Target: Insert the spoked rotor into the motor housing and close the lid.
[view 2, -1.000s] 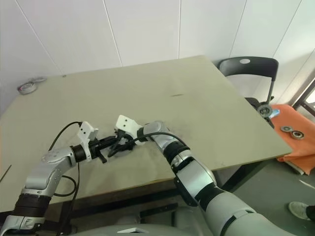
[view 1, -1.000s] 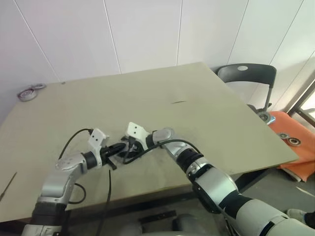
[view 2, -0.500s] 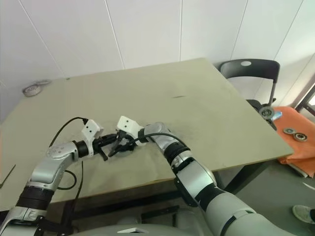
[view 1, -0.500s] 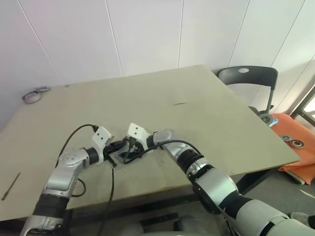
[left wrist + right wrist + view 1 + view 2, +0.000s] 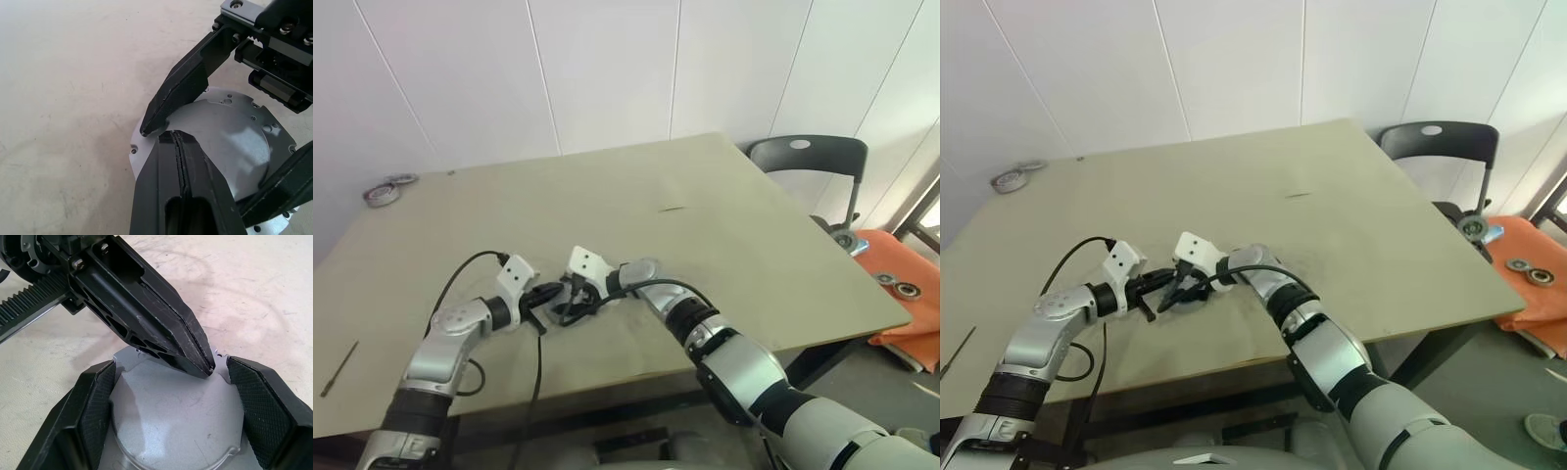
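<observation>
- Tape rolls lie at the far left corner of your bench, well apart from the work.
- A thin stick lies near the left front edge.
- Your left gripper is clenched shut with nothing between its fingers; the joined tip rests on the edge of a round silver lid, as the right wrist view shows.
- That lid is a smooth domed disc with small screw holes around its flange; it sits flat on the bench near the front, between your two grippers. You cannot tell what lies under it, so the housing and rotor cannot be placed from these pictures.
- Your right gripper stands wide, grasping the lid: one ribbed finger touches each side of its rim.
- A short dark mark shows on the bench further back.
- A black chair stands off the right far corner.
- An orange cloth with round metal parts lies beyond the right edge.
</observation>
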